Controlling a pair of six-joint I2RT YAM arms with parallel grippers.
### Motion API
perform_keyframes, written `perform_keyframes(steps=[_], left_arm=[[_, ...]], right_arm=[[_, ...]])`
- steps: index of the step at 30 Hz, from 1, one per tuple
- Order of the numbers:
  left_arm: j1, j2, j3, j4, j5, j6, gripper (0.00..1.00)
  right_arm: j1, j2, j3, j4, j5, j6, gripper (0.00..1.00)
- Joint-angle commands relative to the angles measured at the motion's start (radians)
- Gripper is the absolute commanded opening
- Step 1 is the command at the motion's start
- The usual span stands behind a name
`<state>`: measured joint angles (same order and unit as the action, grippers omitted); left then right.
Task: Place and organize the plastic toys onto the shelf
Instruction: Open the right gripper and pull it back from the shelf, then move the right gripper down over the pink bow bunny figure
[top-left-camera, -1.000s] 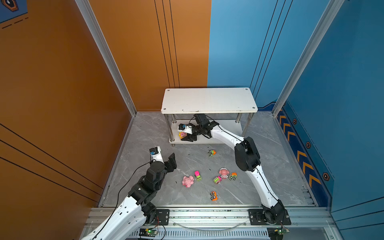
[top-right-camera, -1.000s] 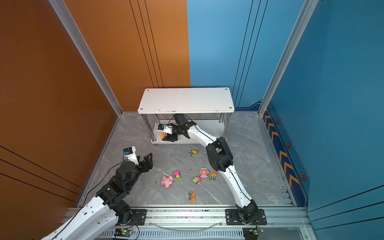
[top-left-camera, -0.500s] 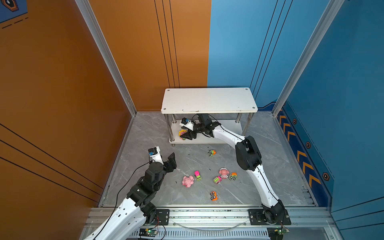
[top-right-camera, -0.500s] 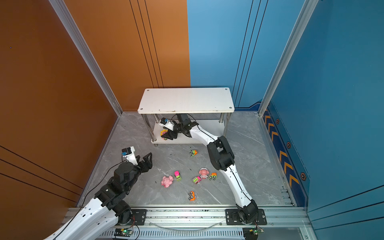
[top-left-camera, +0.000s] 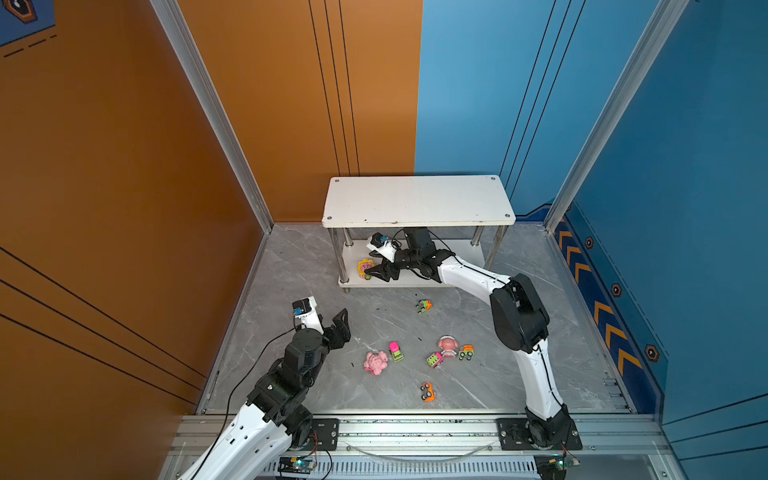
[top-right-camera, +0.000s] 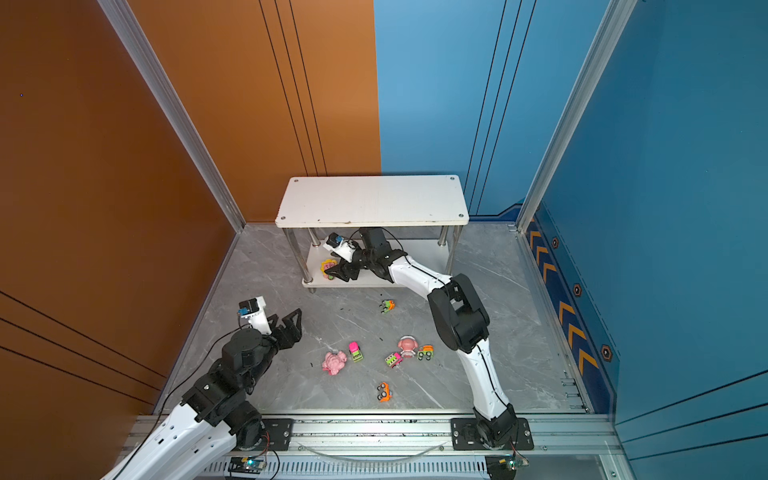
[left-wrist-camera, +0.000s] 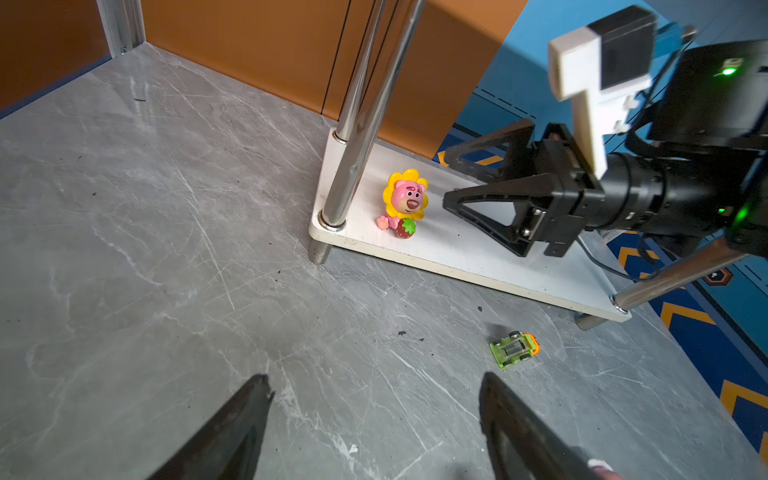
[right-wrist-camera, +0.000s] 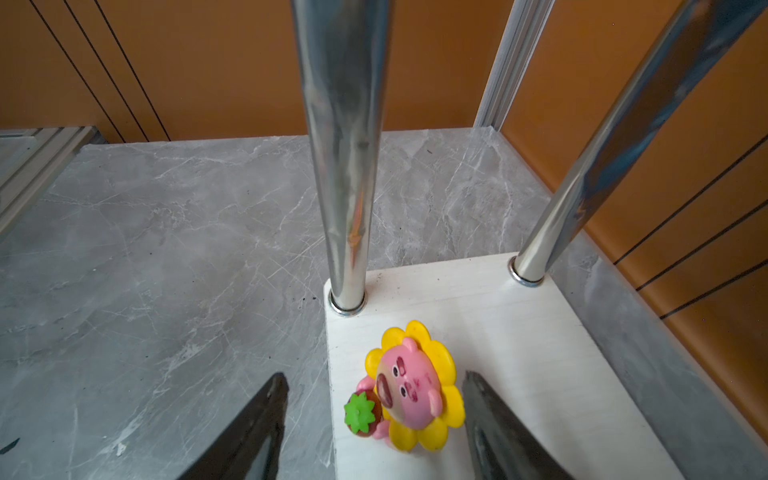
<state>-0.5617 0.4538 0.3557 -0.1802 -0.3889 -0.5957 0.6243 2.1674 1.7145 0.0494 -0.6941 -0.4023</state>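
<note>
Logged shelf (top-left-camera: 417, 199): two white boards on four chrome posts, screws at the corners, at the rear of the grey marbled tabletop (top-left-camera: 374, 316).

Found one toy on the lower board (left-wrist-camera: 478, 253), at its left end in both top views, just beside the front post (left-wrist-camera: 353, 145): sunflower figurine (left-wrist-camera: 405, 201). Lying on its back, pink bear face in a yellow petal ring, red strawberry with green leaf cap in front.

Noted right claw (left-wrist-camera: 448, 176) reaching in under the top board. Jaws spread wide, tips just beside the figurine and apart from it, gripping nothing.

Noted left claw (top-right-camera: 284, 322) above the tabletop, jaws wide apart, empty.

Counted seven toys loose on the tabletop:
- green car (top-left-camera: 424, 306), alone in front of the shelf, underside up
- pink figurine (top-left-camera: 376, 362), lying beside the pink-and-green truck (top-left-camera: 395, 351)
- round-headed figurine (top-left-camera: 447, 345), between the green-and-pink car (top-left-camera: 434, 359) and the orange-and-green car (top-left-camera: 466, 352)
- orange car (top-left-camera: 427, 391), nearest the rail (top-left-camera: 415, 428)
</note>
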Motion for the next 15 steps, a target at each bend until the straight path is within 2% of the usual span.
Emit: perform_keyframes(steps=[1,6,10,13,15], left_arm=[[0.008,-0.023,-0.010,-0.063,0.033,-0.030,0.80],[0.005,-0.077,-0.039,-0.098,0.072,-0.057,0.78],[0.002,-0.139,-0.059,-0.130,0.092,-0.072,0.74],[-0.002,-0.184,-0.073,-0.167,0.117,-0.081,0.66],[-0.007,-0.206,-0.081,-0.209,0.125,-0.089,0.62]], right_arm=[[0.012,-0.078,-0.103,0.070,0.055,0.048,0.68],[0.024,-0.210,-0.300,0.162,0.123,0.117,0.67],[0.051,-0.310,-0.432,0.180,0.189,0.204,0.61],[0.121,-0.388,-0.508,0.096,0.267,0.215,0.53],[0.175,-0.443,-0.566,0.037,0.339,0.213,0.41]])
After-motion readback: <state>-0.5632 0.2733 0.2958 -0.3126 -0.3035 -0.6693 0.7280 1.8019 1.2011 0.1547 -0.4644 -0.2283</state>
